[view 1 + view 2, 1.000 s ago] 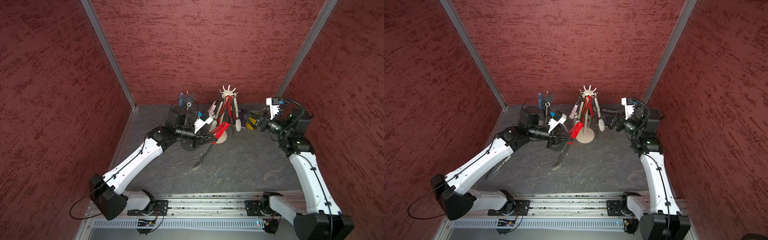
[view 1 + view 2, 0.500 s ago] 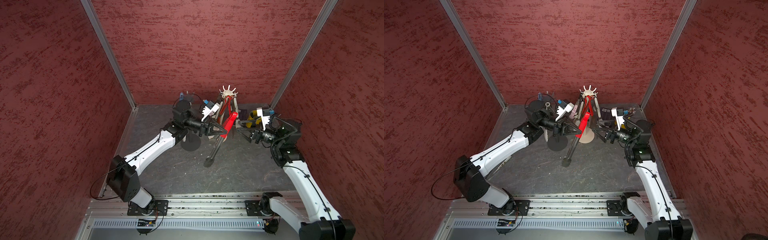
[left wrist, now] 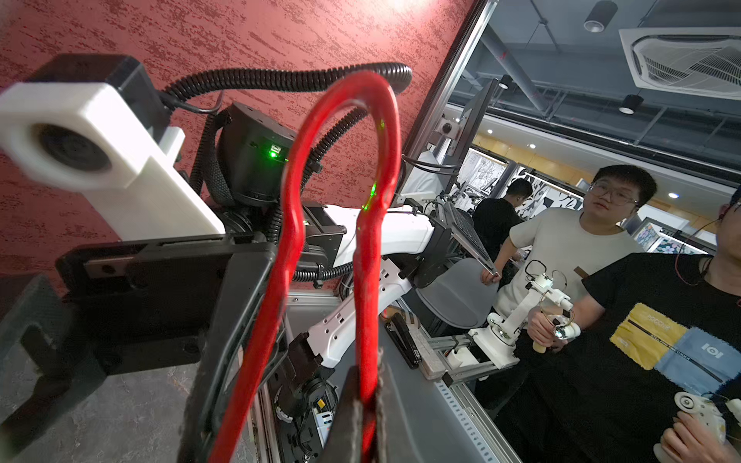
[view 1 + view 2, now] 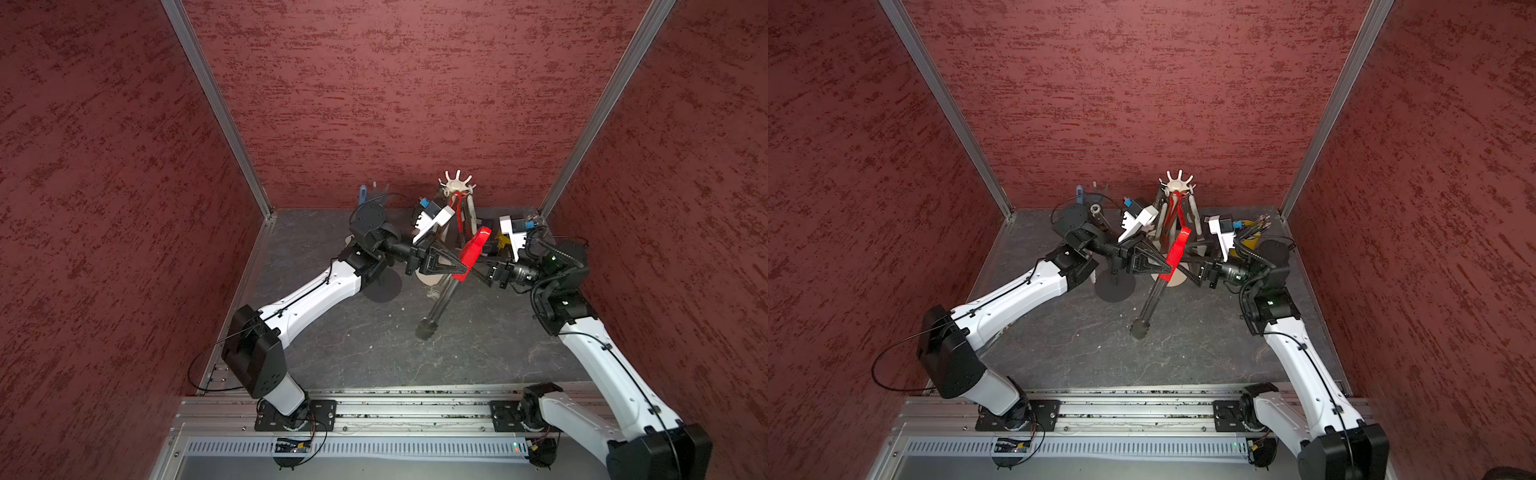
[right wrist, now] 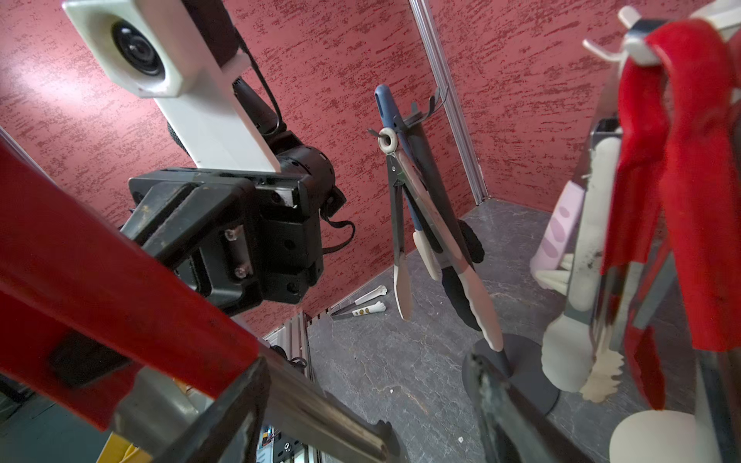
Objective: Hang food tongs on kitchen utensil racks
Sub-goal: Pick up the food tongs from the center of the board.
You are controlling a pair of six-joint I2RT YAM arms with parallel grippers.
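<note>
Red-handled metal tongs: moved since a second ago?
Yes. In a top view the red-handled metal tongs shifted right: the handle was left of the cream-white hook rack's round base, now it crosses it.

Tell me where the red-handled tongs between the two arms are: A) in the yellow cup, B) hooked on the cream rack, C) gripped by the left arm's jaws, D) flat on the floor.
C: the jaws of the left arm are shut on the red-handled tongs, as a top view shows.
</note>
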